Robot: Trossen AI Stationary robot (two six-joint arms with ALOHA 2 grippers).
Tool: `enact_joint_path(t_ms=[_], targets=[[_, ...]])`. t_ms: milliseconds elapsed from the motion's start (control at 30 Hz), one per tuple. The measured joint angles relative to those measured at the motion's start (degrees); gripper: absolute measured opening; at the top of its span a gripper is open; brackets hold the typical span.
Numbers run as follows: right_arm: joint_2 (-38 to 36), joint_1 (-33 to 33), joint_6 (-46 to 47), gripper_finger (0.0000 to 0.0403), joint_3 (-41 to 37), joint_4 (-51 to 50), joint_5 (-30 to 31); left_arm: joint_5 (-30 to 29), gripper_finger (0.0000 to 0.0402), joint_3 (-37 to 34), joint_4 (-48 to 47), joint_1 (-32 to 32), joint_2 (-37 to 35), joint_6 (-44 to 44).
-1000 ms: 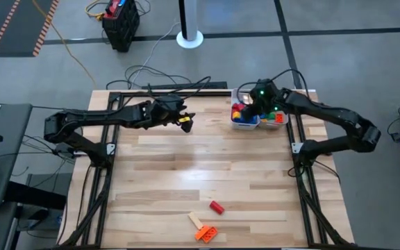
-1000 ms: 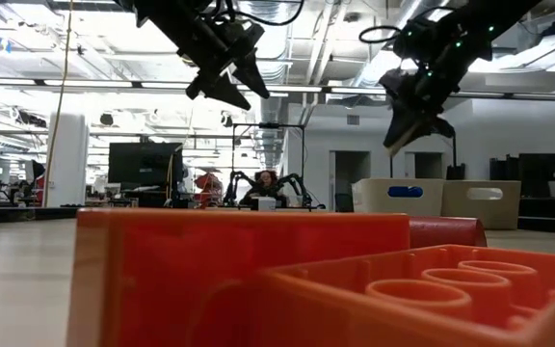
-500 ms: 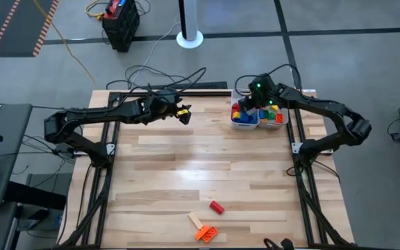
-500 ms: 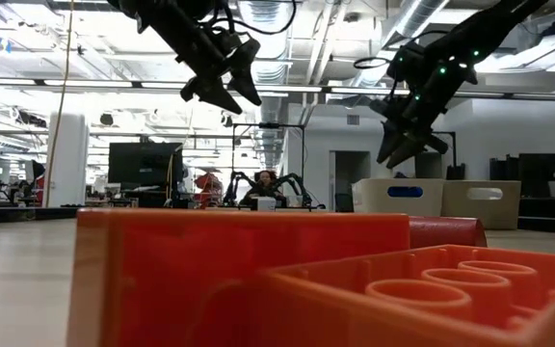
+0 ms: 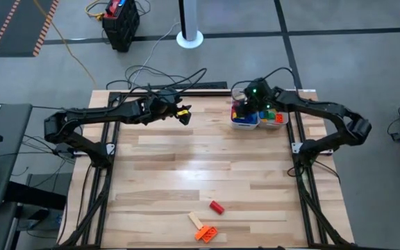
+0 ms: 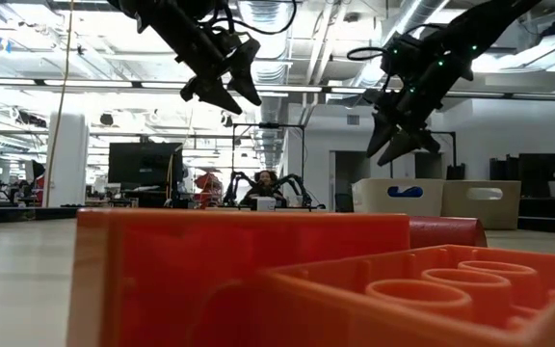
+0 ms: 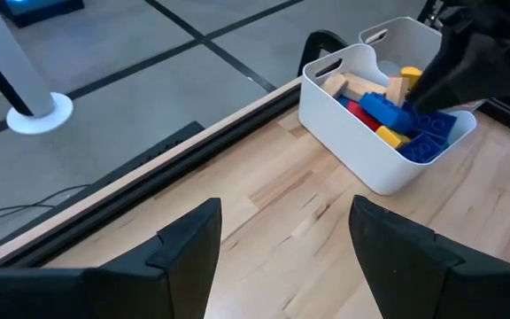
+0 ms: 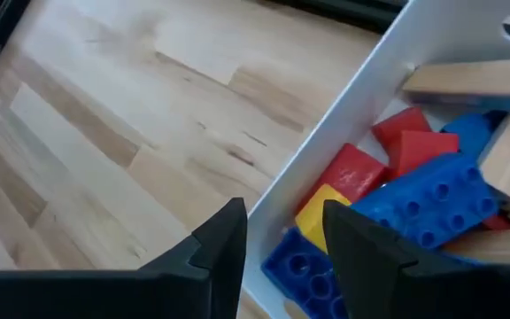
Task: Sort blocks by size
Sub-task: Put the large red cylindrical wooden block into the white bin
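Wooden table [image 5: 186, 173] | right gripper [image 5: 245, 107] parted, empty (probably), above tray [image 5: 244, 124] wall, blocks [image 8: 432, 208] just beyond fingertips | left gripper [image 5: 185, 115] open, well apart.

Two white trays [image 5: 245, 122] hold many blocks; four loose blocks [image 5: 206, 233] lie at the frame's bottom centre.

floor: grey concrete [image 5: 353, 62] | white pole base [image 5: 189, 38] | ceiling: bright strip lights [image 6: 66, 82], exposed ducts
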Motion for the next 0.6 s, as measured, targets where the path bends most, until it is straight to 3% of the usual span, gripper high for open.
enact_joint_path(t_ms=[600], targets=[[-0.3,9.3,0.1,0.0176,0.0,0.0,-3.1,0.0,0.0240,0.0,0.0,0.0,0.0,-0.1]])
